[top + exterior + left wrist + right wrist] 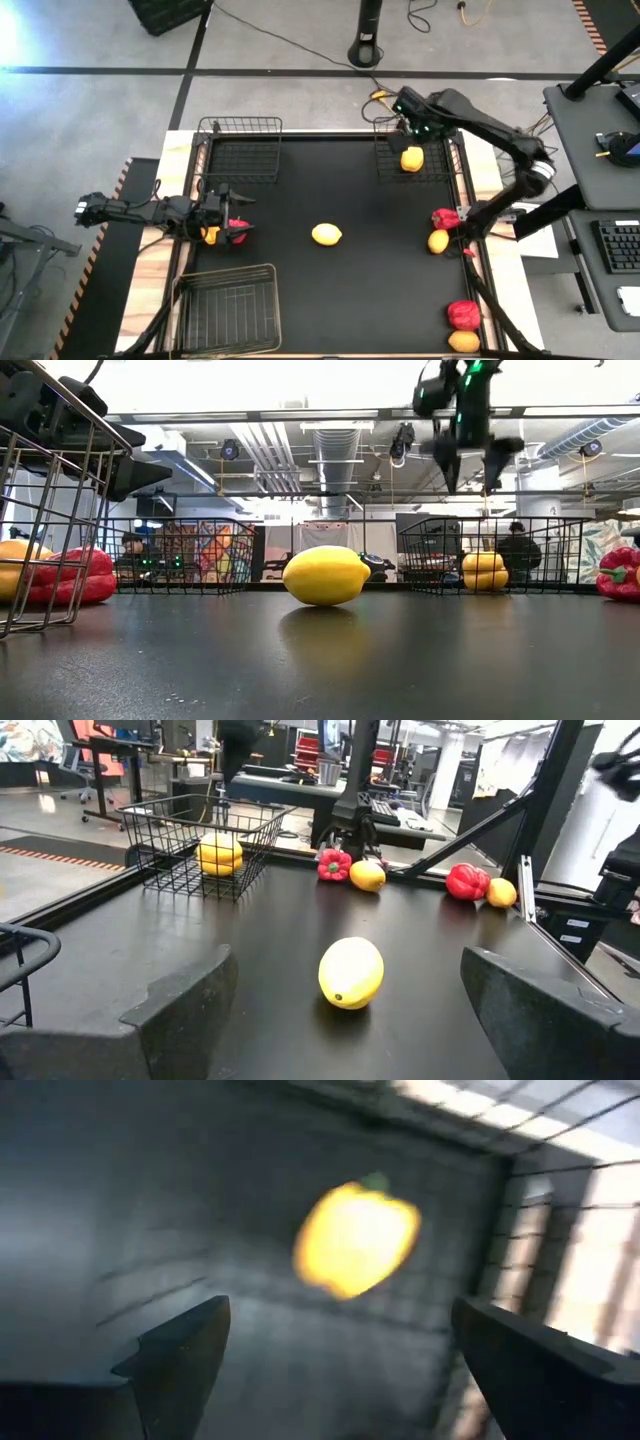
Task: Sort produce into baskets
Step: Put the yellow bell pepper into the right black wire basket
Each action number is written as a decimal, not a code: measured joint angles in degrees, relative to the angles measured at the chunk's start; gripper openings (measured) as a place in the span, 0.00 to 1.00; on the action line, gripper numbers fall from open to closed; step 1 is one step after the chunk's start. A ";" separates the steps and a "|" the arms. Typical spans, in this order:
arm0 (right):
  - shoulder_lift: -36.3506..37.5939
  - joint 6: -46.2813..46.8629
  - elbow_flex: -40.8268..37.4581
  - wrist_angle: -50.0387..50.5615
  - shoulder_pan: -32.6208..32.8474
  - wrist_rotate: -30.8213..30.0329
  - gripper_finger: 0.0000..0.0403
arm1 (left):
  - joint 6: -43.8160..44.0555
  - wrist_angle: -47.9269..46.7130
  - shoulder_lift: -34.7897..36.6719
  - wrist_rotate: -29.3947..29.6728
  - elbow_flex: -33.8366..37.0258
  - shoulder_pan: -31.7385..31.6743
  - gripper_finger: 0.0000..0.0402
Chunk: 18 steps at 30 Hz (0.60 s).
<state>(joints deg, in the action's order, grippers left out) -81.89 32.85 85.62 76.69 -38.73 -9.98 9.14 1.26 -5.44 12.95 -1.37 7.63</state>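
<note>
My left gripper (232, 212) is open and empty at the table's left side, just above a red bell pepper (238, 232) and a yellow-orange item (211, 236) that lie on the table. Its wrist view looks across at a yellow citrus fruit (351, 972) lying at the table's middle (326, 235). My right gripper (412, 128) is open and empty above the far right basket (392, 165), in which a yellow bell pepper (411, 159) rests; the pepper also shows between the fingers in the right wrist view (355, 1238).
One wire basket (240, 150) stands at the far left and another (228, 310) at the near left. A red pepper (445, 217) and a yellow fruit (438, 241) lie at the right edge. A red pepper (463, 314) and an orange fruit (463, 341) lie at the near right corner.
</note>
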 joint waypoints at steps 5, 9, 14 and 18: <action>7.21 1.74 -2.89 -2.87 14.54 2.38 0.92 | 0.01 0.00 0.01 0.00 0.00 -0.01 0.91; 10.82 6.07 -6.39 -6.67 28.67 2.10 0.92 | -0.01 0.00 -0.01 -0.01 0.00 -0.01 0.91; 11.28 18.54 -10.45 -8.01 45.11 4.53 0.92 | 0.00 0.00 -0.01 0.00 0.00 -0.01 0.91; 8.82 33.93 -12.17 -8.03 56.43 10.48 0.92 | 0.01 0.00 0.00 0.00 0.00 0.00 0.91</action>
<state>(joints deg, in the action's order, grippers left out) -73.07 66.78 73.46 68.66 17.70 0.49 9.15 1.26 -5.44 12.95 -1.37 7.63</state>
